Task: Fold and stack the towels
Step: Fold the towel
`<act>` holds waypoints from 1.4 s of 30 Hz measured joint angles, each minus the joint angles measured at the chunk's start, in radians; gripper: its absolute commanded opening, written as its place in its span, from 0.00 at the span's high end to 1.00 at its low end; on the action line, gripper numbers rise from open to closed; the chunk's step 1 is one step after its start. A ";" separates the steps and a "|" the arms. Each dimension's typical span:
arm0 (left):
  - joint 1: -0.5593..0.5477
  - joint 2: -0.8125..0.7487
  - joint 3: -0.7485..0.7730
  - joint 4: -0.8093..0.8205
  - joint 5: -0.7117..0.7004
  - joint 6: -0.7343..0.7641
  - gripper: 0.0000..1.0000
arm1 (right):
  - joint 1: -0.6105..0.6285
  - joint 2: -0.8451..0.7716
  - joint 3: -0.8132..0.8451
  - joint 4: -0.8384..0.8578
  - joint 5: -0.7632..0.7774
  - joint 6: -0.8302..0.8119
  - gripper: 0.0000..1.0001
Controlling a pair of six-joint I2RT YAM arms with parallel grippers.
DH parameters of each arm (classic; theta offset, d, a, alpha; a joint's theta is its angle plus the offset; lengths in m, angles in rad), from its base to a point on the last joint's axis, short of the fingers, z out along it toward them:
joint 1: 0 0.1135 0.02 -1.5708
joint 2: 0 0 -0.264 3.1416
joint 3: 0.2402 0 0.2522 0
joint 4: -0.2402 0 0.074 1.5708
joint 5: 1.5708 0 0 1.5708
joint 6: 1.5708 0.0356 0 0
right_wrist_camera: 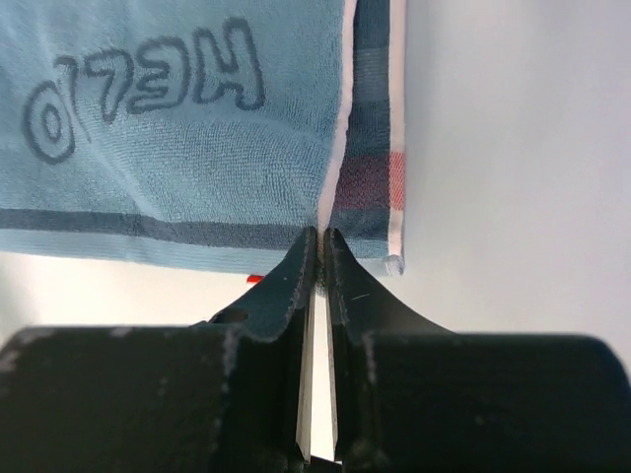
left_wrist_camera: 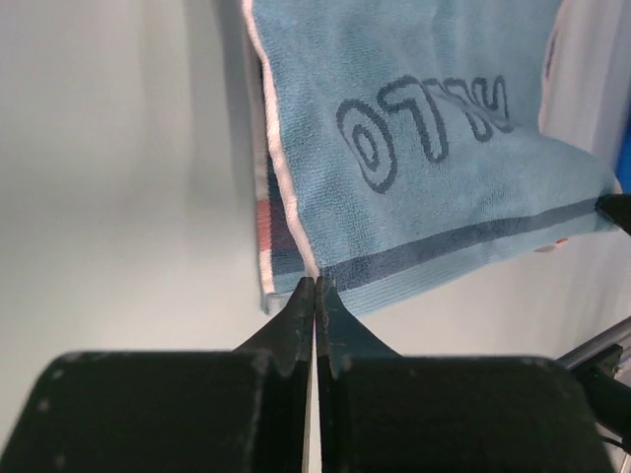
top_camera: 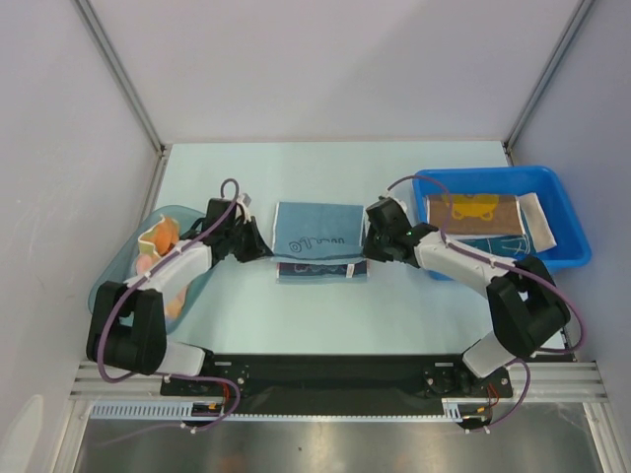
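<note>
**Counter** (top_camera: pixel 315 320): pale and flat, carrying everything below.

**Left arm** (top_camera: pixel 177 264), **right arm** (top_camera: pixel 463 258): both reach in toward the middle from either side.

**Bin** (top_camera: pixel 570 212): blue plastic, far right. It holds the brown towel and the pale towel.

**Tub** (top_camera: pixel 110 281): translucent teal, left. It holds the orange towel.

**HELLO towel** (top_camera: pixel 317 229): teal-blue terry with white trim, mid-counter between the arms.
- The lettered layer faces up.
- A darker striped band with a red patch shows under its near edge, apparently the same cloth doubled under, though this is not certain.
- Handling, as judged: light, limp and thin. It will sag and crease rather than keep a line, and it is not fragile.
- Best taken at the two trimmed corners of one edge, so that it hangs square and lays over evenly. A grip at mid-edge would likely bunch it.

**Brown towel** (top_camera: pixel 473 210): yellow print, flat in the bin.

**Orange towel** (top_camera: pixel 158 239): crumpled in the tub, unfolded.

**Pale towel** (top_camera: pixel 540 221): at the right end of the bin, detail unclear.

**Left jaws**: pressed fully together, nipping the near-left trimmed corner of the lettered layer.

**Right jaws**: closed to a sliver on the near-right trimmed corner.
</note>
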 measured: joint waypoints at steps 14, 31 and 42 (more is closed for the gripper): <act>-0.087 0.044 -0.141 0.091 0.006 -0.027 1.00 | -0.003 -0.042 -0.199 0.074 0.005 -0.026 1.00; -0.089 0.053 -0.093 0.068 -0.092 -0.013 1.00 | -0.003 -0.030 -0.208 0.140 -0.036 -0.024 1.00; -0.090 0.098 -0.093 0.084 -0.121 0.001 0.99 | 0.018 -0.030 -0.246 0.198 -0.017 -0.021 0.80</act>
